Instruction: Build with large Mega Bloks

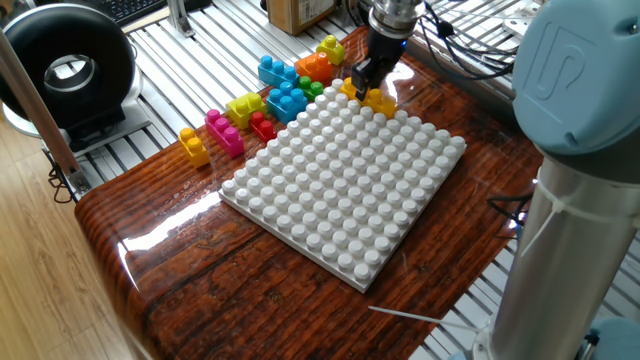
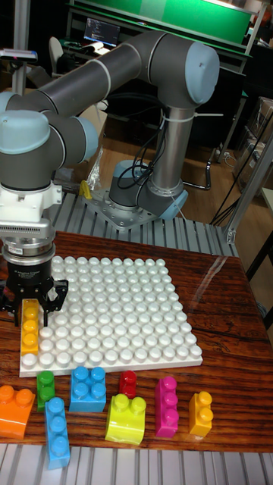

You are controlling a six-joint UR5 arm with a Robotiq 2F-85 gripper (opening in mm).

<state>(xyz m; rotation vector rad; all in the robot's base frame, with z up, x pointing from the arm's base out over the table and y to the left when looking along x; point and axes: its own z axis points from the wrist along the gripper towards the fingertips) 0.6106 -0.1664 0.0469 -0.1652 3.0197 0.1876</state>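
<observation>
Hard, light plastic, the long yellow brick (image 2: 29, 326) sits on the white baseplate's (image 1: 340, 195) edge, under the open hand (image 2: 29, 301); you should grip its flat sides, since it is likely slippery.

You have a white studded baseplate (image 1: 345, 190) lying flat on the glossy wood-grain surface (image 1: 180, 260), which rests on a ribbed metal bench (image 1: 200, 55). Off the surface's far left stands a round black device (image 1: 68, 70) on its stand, with a cardboard box (image 1: 298, 12) and a keyboard (image 1: 140, 8) at the back. In the tall view, a lit monitor (image 2: 101, 32) sits behind.
</observation>
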